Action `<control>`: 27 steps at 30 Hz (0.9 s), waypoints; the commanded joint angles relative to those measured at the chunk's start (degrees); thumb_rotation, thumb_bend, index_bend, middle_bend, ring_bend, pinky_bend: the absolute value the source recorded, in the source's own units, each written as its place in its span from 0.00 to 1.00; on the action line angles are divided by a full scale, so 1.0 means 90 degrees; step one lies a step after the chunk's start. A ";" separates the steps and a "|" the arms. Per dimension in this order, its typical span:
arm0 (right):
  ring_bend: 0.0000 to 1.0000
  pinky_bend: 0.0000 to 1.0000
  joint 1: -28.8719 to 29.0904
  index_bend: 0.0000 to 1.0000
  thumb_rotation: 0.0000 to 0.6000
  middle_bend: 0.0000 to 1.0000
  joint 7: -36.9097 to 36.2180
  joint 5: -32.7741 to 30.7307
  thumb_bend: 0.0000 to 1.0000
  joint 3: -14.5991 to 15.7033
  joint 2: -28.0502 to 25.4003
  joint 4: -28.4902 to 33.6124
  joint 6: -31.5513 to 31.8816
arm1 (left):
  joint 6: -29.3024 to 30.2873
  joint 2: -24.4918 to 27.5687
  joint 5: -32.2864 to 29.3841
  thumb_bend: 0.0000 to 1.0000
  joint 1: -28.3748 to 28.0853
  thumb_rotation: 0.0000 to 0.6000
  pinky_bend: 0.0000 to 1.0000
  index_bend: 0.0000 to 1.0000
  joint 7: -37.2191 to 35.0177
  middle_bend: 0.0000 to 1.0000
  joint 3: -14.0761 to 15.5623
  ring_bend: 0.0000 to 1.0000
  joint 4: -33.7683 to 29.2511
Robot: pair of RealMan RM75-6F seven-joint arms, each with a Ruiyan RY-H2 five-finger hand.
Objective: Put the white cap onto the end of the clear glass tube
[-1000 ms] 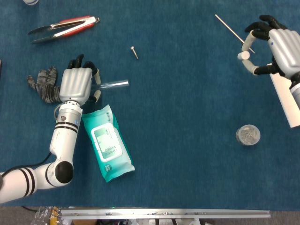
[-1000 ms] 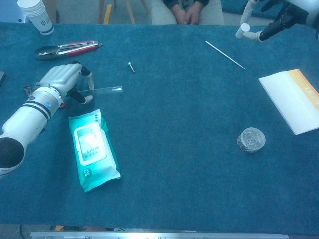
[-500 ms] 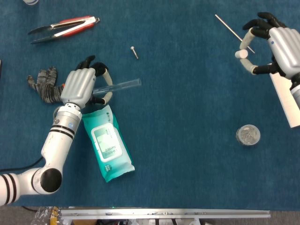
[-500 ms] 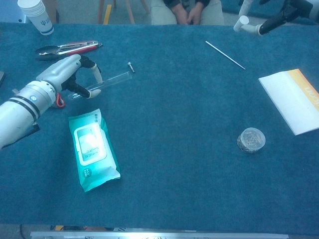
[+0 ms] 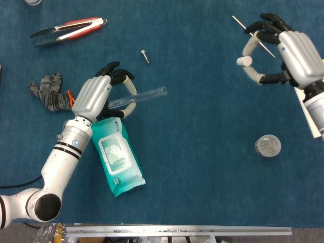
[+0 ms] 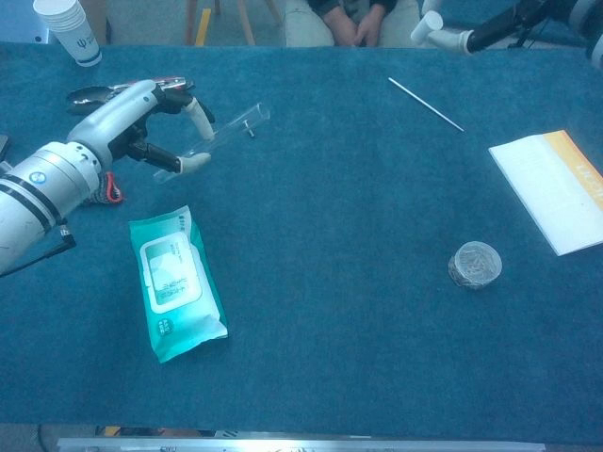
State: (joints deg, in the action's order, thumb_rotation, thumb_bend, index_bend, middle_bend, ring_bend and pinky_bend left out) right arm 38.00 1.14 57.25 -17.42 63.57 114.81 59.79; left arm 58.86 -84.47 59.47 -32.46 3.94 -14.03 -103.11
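Left hand point(image 5: 96, 96) grasping clear glass tube point(image 5: 142, 95), lifted over counter's point(image 5: 192, 152) left side above wipes pack point(image 5: 115, 157). Right hand point(image 5: 288, 53) pinching white cap point(image 5: 244, 61) near far right edge, well apart from tube.

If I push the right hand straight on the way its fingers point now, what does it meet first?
Probably nothing soon: the right hand, pinching the white cap, points toward the left hand's glass tube, across open cloth. Heights are unclear.
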 commanded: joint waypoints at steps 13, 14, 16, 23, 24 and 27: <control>0.10 0.19 0.0257 0.61 1.00 0.30 -0.0016 0.0075 0.31 -0.0079 0.0424 0.0329 -0.0081 | -0.0153 -0.0127 0.0258 0.29 -0.0084 1.00 0.06 0.58 -0.0870 0.29 -0.0108 0.08 0.0140; 0.10 0.19 0.0273 0.61 1.00 0.30 -0.0021 0.0064 0.31 -0.0081 0.0464 0.0330 -0.0084 | -0.0152 -0.0134 0.0320 0.29 -0.0078 1.00 0.06 0.58 -0.0964 0.29 -0.0112 0.08 0.0167; 0.10 0.19 0.0310 0.61 1.00 0.30 -0.0030 0.0036 0.31 -0.0084 0.0559 0.0313 -0.0087 | -0.0131 -0.0149 0.0457 0.29 -0.0068 1.00 0.06 0.58 -0.1125 0.29 -0.0113 0.08 0.0234; 0.10 0.19 0.0464 0.61 1.00 0.30 -0.0142 -0.0066 0.31 -0.0125 0.0918 0.0222 -0.0162 | -0.0044 -0.0199 0.0751 0.29 -0.0033 1.00 0.06 0.58 -0.1534 0.29 -0.0103 0.08 0.0399; 0.10 0.19 0.0485 0.61 1.00 0.30 -0.0155 -0.0076 0.31 -0.0131 0.0970 0.0210 -0.0168 | -0.0041 -0.0202 0.0772 0.29 -0.0032 1.00 0.06 0.58 -0.1573 0.29 -0.0100 0.08 0.0414; 0.10 0.19 0.0564 0.61 1.00 0.30 -0.0156 -0.0125 0.31 -0.0143 0.1129 0.0158 -0.0194 | -0.0016 -0.0220 0.0839 0.29 -0.0029 1.00 0.06 0.58 -0.1659 0.29 -0.0084 0.08 0.0456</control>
State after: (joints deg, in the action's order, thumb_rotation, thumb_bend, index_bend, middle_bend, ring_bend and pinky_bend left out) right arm 42.77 -0.22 56.35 -18.63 73.34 116.45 58.18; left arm 58.65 -86.40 66.95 -32.75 -10.92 -14.83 -99.09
